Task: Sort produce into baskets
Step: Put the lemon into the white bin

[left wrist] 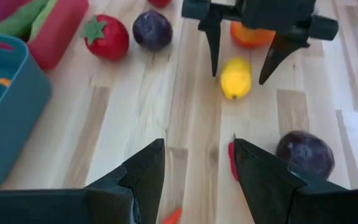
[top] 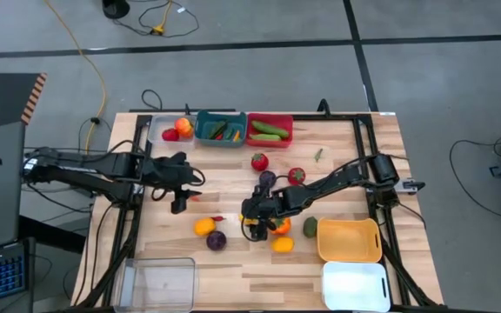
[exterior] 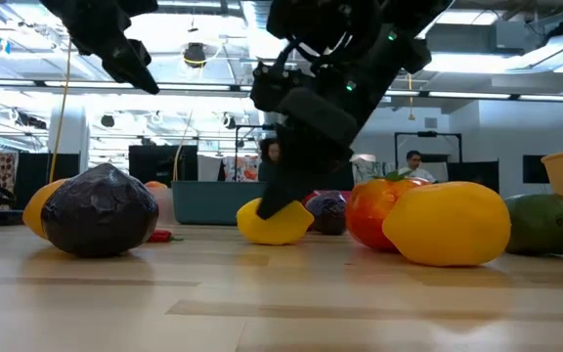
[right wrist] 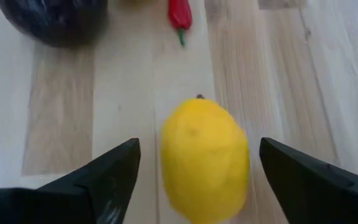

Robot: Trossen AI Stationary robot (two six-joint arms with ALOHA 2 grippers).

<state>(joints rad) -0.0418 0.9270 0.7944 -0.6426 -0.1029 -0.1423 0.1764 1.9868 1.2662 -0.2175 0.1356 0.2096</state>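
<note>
**Right end effector straddles lemon, unclosed**

The lemon (right wrist: pixel 204 158) lies on the tabletop (top: pixel 355 165) mid-table, between the spread fingers (right wrist: pixel 101 177) of the right end effector (top: pixel 255 223), neither touching it. Just beside lie a tomato (left wrist: pixel 252 35), a purple cabbage (exterior: pixel 100 209) and a small red chili (right wrist: pixel 180 14). The left end effector (top: pixel 179 196) hovers open nearby, empty.
</note>
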